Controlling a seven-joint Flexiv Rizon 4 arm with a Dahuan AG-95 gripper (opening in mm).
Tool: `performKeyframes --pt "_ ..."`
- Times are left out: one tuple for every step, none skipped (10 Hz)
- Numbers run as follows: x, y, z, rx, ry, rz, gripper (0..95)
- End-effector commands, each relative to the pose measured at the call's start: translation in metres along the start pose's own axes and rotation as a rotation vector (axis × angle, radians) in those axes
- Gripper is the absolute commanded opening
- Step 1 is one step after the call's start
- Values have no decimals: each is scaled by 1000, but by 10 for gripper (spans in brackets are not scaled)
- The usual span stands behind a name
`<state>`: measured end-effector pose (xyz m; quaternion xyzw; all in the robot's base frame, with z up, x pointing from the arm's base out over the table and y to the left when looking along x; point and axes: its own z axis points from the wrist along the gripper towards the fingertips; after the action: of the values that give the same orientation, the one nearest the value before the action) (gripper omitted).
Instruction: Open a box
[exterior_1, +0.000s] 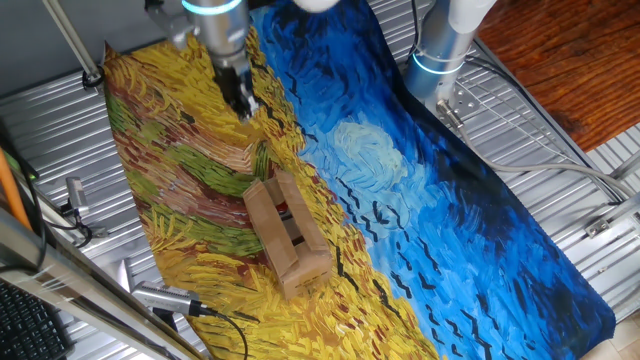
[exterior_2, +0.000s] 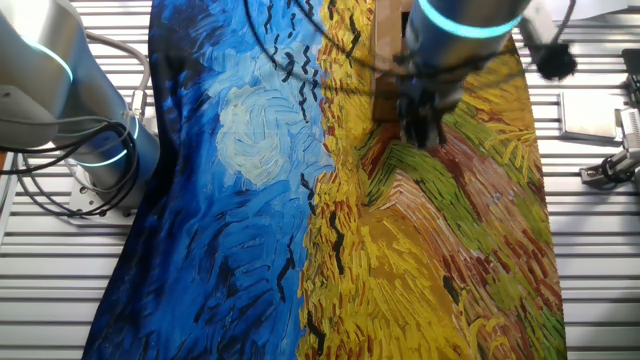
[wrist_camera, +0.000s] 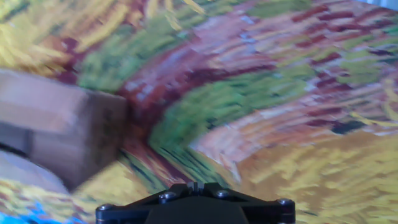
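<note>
A large painted cloth (exterior_1: 440, 200) of swirling blue sky and yellow, green and brown wheat strokes covers the ribbed metal table (exterior_1: 600, 260) and spreads under and all around the hand, blue to one side of it and yellow to the other. The silver robot arm with a glowing blue ring (exterior_1: 215, 25) comes down over the yellow half, and its dark two-finger gripper (exterior_1: 243, 103) hangs well above the cloth, touching nothing that can be seen. A second silver column with a blue ring (exterior_1: 440, 45) stands at the table edge, well apart from the hand, across the blue part. The small elongated plain brown cardboard box (exterior_1: 287, 236) lies on the yellow part of the cloth, near the gripper but clear of it, its long flaps standing up along both sides and a touch of red showing in the slot between them. In the other fixed view the box (exterior_2: 386, 60) is mostly hidden behind the arm. In the hand view, blurred, the box (wrist_camera: 56, 134) sits to the left, apart from the black gripper base (wrist_camera: 196, 208); the fingertips themselves are out of that picture, but the jaws are together
</note>
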<state>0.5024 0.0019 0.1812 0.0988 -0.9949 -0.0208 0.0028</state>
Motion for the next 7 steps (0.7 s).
performKeyframes --pt "-7 19 2 0 -3 16 0" --pt "-13 30 3 2 0 19 0" --pt "-15 30 3 1 0 4 0" --pt "-16 30 3 -6 -1 -18 0" --pt "-16 30 3 -4 1 -35 0" --pt "-15 30 3 -4 5 -67 0" --pt "-15 30 3 -6 12 -82 0"
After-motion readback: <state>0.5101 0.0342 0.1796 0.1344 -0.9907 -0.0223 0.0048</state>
